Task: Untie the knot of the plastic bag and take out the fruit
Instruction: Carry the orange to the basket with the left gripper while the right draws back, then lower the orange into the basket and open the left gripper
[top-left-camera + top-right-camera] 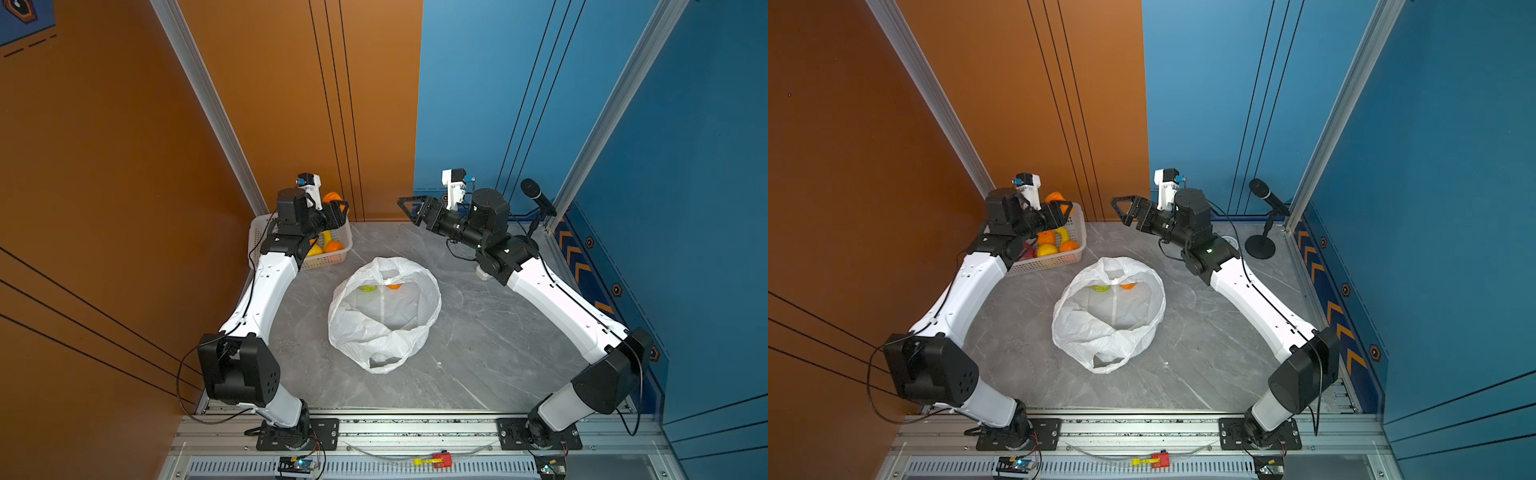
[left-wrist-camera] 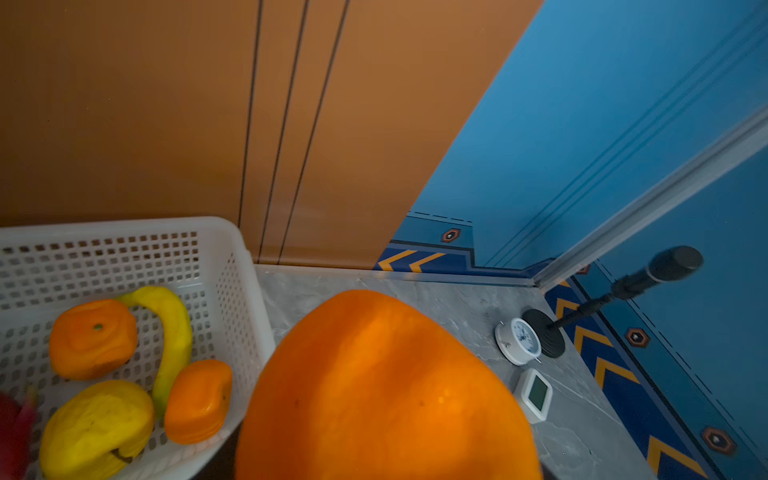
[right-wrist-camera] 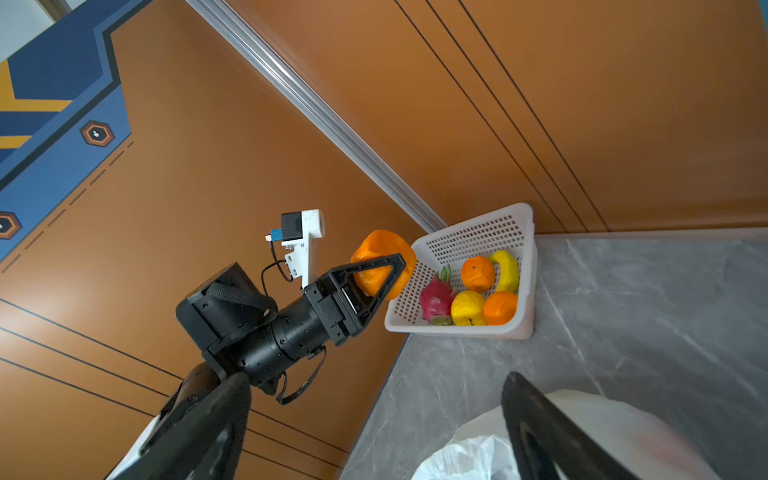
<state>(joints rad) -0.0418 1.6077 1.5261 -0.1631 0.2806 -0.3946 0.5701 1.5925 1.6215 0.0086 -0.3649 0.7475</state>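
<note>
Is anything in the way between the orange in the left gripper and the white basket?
Nothing visible does. The left gripper holds the orange up by a corner of the basket, with only air between.

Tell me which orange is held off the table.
The orange in the left hand, raised beside the basket; the others lie in the basket or bag.

We find no legible txt, brand or nr anywhere. Clock [image 2: 519,340] dial: marks too small & blurred to read. Small white device w/ green screen [image 2: 536,392]: nothing readable on it. Only signs: yellow chevrons [image 2: 675,454] & hexagon emblems [image 2: 451,235] on the blue wall band.
</note>
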